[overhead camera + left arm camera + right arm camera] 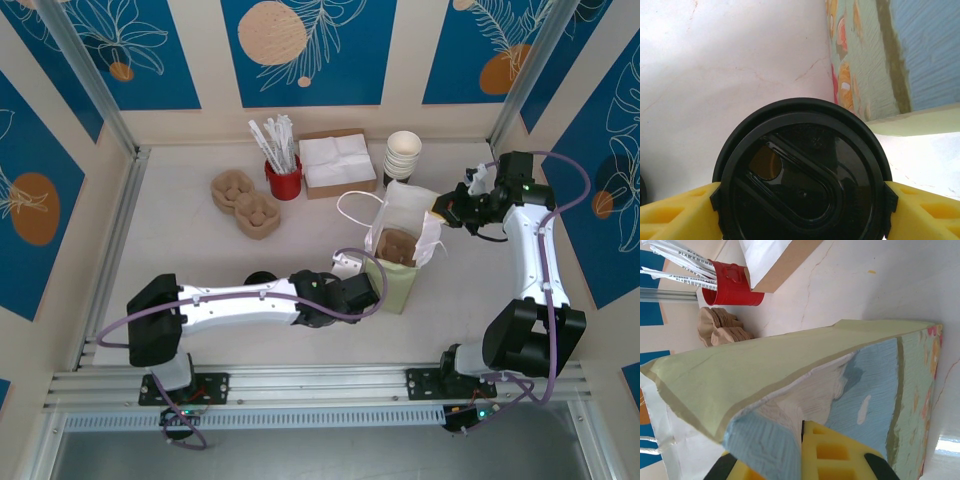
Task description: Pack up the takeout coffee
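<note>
The takeout coffee (802, 175) shows from above in the left wrist view: a round black lid with a sip hole and brown liquid under it. My left gripper (802, 202) is shut on it, a yellow finger (682, 215) pressing each side of the lid. From above, the left gripper (362, 290) sits against the near left side of an upright green-and-blue paper bag (400, 285). A brown cup carrier (396, 245) lies inside the bag. My right gripper (442, 210) is shut on the bag's right rim; the right gripper (802, 440) pinches the open paper bag (790, 375).
At the back stand a red cup of wrapped stirrers (284, 178), a brown box of napkins (338, 162) and a stack of white cups (403, 155). Stacked brown carriers (245, 203) lie at back left. A black lid pile (262, 279) sits beside the left forearm.
</note>
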{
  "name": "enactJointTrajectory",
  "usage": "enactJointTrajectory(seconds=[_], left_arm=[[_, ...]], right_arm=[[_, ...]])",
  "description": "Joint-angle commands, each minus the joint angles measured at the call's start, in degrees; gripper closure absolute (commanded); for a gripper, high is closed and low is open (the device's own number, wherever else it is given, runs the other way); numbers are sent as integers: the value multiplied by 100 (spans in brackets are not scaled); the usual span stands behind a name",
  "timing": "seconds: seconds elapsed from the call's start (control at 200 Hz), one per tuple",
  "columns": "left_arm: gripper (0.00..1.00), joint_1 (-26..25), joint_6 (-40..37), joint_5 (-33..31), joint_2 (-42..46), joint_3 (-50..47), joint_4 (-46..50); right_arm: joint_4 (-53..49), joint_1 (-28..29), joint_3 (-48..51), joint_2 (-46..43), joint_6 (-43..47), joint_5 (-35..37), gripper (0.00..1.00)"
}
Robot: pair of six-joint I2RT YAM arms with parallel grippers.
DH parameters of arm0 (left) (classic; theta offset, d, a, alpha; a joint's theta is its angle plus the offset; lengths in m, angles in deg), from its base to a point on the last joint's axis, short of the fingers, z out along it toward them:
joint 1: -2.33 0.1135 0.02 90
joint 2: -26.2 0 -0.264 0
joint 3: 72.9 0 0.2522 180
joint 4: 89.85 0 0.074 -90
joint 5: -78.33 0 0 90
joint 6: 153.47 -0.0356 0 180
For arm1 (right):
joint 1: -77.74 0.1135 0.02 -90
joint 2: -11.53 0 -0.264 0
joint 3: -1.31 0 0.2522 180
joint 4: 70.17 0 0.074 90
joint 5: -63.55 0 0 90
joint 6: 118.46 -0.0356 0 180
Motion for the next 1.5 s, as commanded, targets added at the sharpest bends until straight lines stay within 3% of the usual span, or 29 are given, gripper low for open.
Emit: enactJointTrajectory(seconds=[0.0,0.64,0.92,1.495], left_arm=[[26,59,92,365,-367,-240,96],[35,252,-205,258,233,-187,254],[35,324,-638,-256,781,283,827],[35,482,-1435,-472,2125,1334,1718]], right_arm=[[-84,50,53,-120,125,-198,100],[-65,85,15,-180,-36,-150,100],[389,84,270,-480,-1000,9,98],[791,201,452,-853,-2034,399,98]])
